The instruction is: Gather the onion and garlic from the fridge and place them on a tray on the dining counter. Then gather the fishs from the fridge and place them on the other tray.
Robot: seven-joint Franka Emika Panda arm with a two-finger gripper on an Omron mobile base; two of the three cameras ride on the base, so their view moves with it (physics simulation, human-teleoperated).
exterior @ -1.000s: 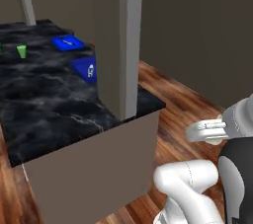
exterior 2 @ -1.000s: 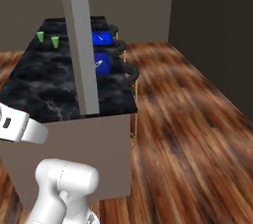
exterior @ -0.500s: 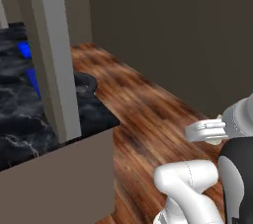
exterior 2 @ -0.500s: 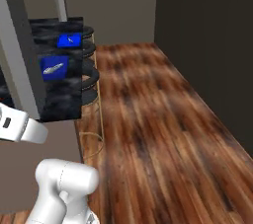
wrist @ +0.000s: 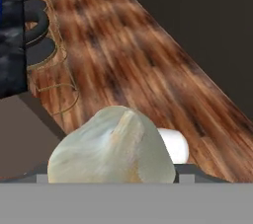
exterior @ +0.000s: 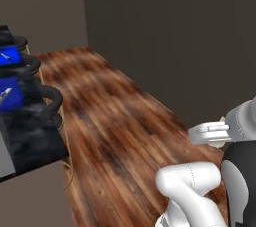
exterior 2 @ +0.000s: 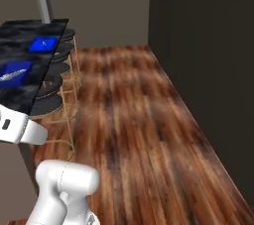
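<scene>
Two blue trays (exterior 2: 43, 44) sit on the veined black dining counter (exterior 2: 30, 30) beside glossy wood floor (exterior 2: 134, 120), while our gripper (wrist: 112, 176) clamps the lumpy pale garlic (wrist: 112, 151).

- Wood floor (exterior: 120, 121) (exterior 2: 144, 135) (wrist: 138, 55), reddish-brown planks, running away between the stools and a dark wall.
- Dark wall (exterior: 175, 36) (exterior 2: 208, 45), plain.
- Black round stools (exterior 2: 54, 83) (wrist: 39, 50) on thin wire legs, in a row.
</scene>
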